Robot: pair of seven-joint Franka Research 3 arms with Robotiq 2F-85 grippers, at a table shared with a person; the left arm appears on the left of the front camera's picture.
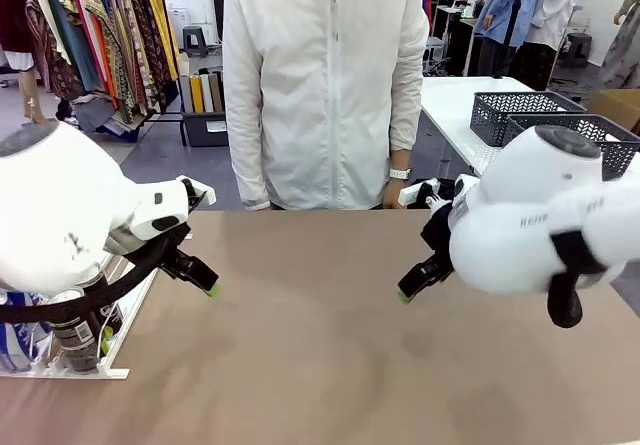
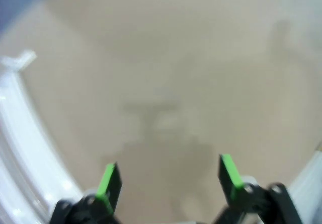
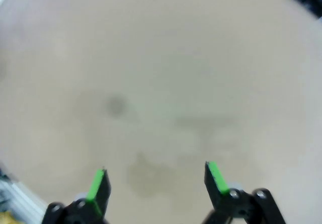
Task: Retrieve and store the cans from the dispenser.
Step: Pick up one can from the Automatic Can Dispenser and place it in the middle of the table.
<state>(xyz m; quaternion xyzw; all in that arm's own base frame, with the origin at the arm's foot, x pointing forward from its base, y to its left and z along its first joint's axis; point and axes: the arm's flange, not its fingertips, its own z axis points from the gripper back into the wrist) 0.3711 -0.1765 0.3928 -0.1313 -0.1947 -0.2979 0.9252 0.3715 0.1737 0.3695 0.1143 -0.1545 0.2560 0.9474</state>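
Front view, first reach: my left gripper point(image 1: 203, 280) and right gripper point(image 1: 410, 289) hang wide and empty over the table point(image 1: 320, 365), the cans point(image 1: 75, 333) sit in the dispenser point(image 1: 70, 371) at 8 o'clock, so I judge the left must next swing there and descend.

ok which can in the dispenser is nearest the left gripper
The dark can at the dispenser's right edge, behind the black cable; the other dark can and the blue one sit farther left.
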